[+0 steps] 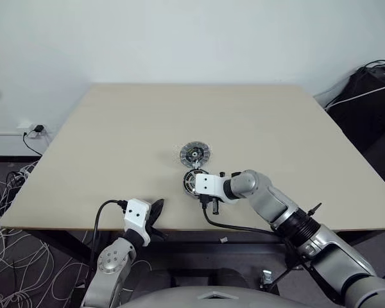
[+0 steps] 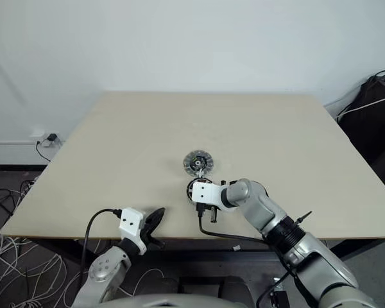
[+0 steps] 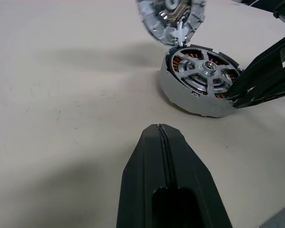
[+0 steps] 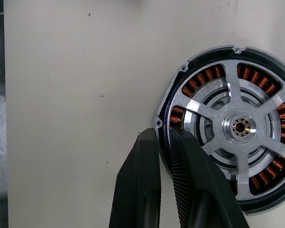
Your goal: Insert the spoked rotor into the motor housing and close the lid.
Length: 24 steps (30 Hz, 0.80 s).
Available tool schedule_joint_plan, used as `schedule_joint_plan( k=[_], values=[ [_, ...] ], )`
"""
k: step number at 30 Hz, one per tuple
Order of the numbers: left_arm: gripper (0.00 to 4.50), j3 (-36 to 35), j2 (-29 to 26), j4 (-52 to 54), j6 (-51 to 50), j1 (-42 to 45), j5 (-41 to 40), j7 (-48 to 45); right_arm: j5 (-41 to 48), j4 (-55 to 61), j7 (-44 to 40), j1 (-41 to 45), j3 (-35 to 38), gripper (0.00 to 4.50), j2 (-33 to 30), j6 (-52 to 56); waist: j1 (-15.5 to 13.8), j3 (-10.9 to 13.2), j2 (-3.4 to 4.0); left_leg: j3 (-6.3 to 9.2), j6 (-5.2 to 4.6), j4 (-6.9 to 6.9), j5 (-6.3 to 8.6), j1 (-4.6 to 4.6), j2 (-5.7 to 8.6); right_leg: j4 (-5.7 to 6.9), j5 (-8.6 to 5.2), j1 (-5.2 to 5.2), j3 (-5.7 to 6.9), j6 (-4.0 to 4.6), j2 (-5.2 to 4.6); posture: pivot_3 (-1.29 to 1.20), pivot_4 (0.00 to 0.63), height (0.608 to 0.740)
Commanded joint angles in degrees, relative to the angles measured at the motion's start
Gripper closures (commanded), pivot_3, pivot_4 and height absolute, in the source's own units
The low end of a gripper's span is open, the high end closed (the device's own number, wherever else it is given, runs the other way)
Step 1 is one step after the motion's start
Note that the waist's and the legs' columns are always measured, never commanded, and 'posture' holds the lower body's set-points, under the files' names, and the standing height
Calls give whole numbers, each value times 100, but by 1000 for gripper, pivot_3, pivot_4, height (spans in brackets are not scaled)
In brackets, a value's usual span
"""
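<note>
The pale table [image 1: 115, 141] bears two round motor discs [image 1: 196, 153], close together.

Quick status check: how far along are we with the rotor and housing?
Done: the spoked rotor is seated in the motor housing. In hand: the right claw is shut on the rim of the motor housing, which lies on the table, copper windings showing between the rotor's spokes. Left: close the lid.
</note>
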<state>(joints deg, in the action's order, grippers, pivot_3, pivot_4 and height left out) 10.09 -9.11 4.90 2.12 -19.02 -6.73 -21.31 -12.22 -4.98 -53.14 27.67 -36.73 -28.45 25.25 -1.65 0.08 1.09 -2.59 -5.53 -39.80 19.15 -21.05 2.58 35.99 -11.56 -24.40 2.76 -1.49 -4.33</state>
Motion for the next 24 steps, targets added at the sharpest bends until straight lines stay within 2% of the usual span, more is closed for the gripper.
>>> schedule_joint_plan(
  k=[1,5,13,18,24],
  values=[
    [4500,-1,29,133,115,44,-4,2,16,48,127,-27,270,4417,82,37,0,-1,-1,0,0,0,0,0,0,0,0,0,0,0,0,0,0,740],
    [4500,12,35,126,104,55,2,3,221,198,264,-139,596,4417,245,312,10,-1,-1,0,1,0,-1,0,-1,1,1,-1,-1,0,1,0,0,740],
    [4500,-2,35,121,89,52,-13,5,1071,1463,781,-505,1890,4417,637,2726,-37,1,2,1,-2,-1,1,-30,1,-1,3,-24,0,4,-2,0,0,740],
    [4500,11,41,101,74,60,-21,-7,1580,2458,944,-791,2161,4417,666,4017,-30,-1,4,2,-6,0,6,-53,5,-4,4,-28,1,6,-3,0,0,740],
    [4500,36,32,46,40,118,-33,-57,2006,2987,1618,-895,2512,4417,1262,5278,0,1,8,2,-6,-2,6,-52,5,-1,6,-30,2,3,-3,0,0,740]
  ],
)
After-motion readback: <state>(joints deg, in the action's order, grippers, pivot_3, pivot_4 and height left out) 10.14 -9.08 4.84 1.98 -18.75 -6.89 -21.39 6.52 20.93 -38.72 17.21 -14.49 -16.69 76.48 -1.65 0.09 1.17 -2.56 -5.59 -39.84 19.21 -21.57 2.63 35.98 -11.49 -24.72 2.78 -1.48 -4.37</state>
